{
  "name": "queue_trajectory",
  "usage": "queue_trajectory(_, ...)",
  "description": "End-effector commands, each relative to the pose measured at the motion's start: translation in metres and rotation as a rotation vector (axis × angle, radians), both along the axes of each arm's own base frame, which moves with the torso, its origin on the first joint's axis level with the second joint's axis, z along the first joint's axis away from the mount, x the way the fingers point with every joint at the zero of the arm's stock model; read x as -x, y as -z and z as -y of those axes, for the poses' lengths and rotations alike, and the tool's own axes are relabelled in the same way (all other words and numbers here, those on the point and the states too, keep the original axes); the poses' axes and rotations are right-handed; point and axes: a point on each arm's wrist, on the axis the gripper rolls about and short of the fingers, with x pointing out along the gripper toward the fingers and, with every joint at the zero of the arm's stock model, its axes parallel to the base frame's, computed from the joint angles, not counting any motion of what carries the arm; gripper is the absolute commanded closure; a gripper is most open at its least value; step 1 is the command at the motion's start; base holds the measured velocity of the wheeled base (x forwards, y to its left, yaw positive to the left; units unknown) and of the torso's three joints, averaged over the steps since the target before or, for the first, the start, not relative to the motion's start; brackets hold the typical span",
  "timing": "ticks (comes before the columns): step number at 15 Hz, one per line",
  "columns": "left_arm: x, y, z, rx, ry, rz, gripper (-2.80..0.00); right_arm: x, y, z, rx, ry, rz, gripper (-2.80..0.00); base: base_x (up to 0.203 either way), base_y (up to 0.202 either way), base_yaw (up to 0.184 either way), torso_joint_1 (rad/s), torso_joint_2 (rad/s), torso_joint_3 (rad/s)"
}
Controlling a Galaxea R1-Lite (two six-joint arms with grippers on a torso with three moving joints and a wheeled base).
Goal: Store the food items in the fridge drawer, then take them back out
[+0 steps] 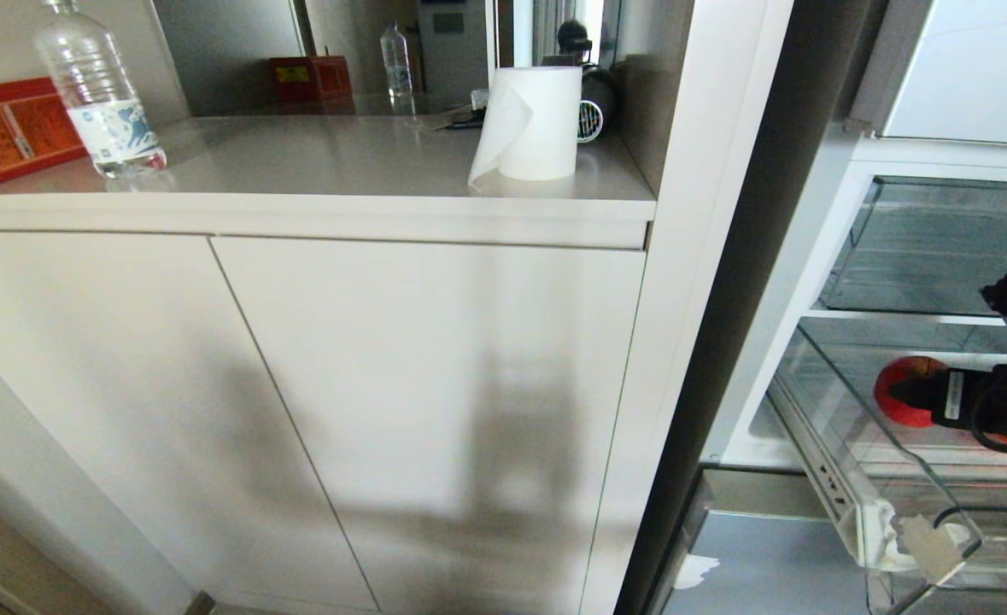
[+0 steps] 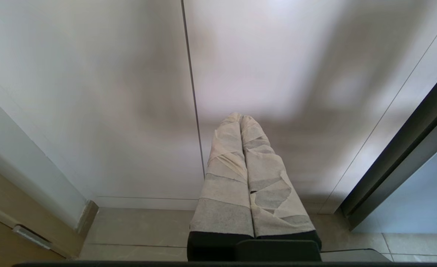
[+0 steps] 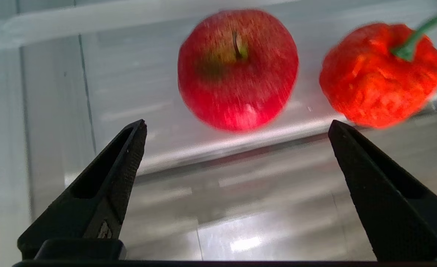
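Observation:
Two red food items lie in the clear fridge drawer [image 3: 129, 92]: an apple [image 3: 237, 70] and a lumpy red piece with a green stem [image 3: 381, 74] beside it. My right gripper [image 3: 237, 126] hovers open just short of the apple, its black fingers [image 3: 125, 163] wide apart with nothing between them. In the head view the pulled-out drawer [image 1: 819, 461] has white tape scraps on its front corner. The right arm [image 1: 998, 401] reaches into it and covers part of a red item [image 1: 896, 376]. My left gripper [image 2: 240, 118] is shut, its tape-wrapped fingers pressed together, parked facing the cabinet doors.
Another clear drawer [image 1: 939, 248] sits above the open one. Left of the fridge stands a white cabinet [image 1: 383, 410]. Its counter carries a water bottle [image 1: 97, 94], a paper towel roll [image 1: 533, 124] and a red box [image 1: 8, 128]. The fridge's white inner wall borders the drawer.

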Motion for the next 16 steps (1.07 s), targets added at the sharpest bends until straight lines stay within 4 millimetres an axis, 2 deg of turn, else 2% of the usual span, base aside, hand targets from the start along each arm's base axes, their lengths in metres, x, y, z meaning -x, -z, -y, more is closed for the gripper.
queue_trajectory(1, 0.0, 0.0, 0.0, 0.0, 0.0, -0.001, 0.0, -0.007, 0.009, 0.001, -0.002, 0.002, -0.022, -2.8, 0.0, 0.0, 0.0, 0.0, 0.0, 0.0)
queue_trajectory(7, 0.0, 0.0, 0.0, 0.0, 0.0, -0.001, 0.0, -0.019, 0.022, 0.003, -0.005, 0.003, -0.036, -2.8, 0.0, 0.0, 0.0, 0.0, 0.0, 0.0)
queue_trajectory(12, 0.0, 0.0, 0.0, 0.0, 0.0, -0.001, 0.0, -0.02, 0.022, 0.003, -0.005, 0.004, -0.036, -2.8, 0.0, 0.0, 0.0, 0.0, 0.0, 0.0)
queue_trajectory(13, 0.0, 0.0, 0.0, 0.0, 0.0, -0.001, 0.0, -0.019, 0.023, 0.003, -0.006, 0.006, -0.038, 0.0, 0.0, 0.0, 0.0, 0.0, 0.0, 0.0)
queue_trajectory(16, 0.0, 0.0, 0.0, 0.0, 0.0, -0.001, 0.0, -0.018, 0.025, 0.004, -0.007, 0.009, -0.047, 0.0, 0.0, 0.0, 0.0, 0.0, 0.0, 0.0)
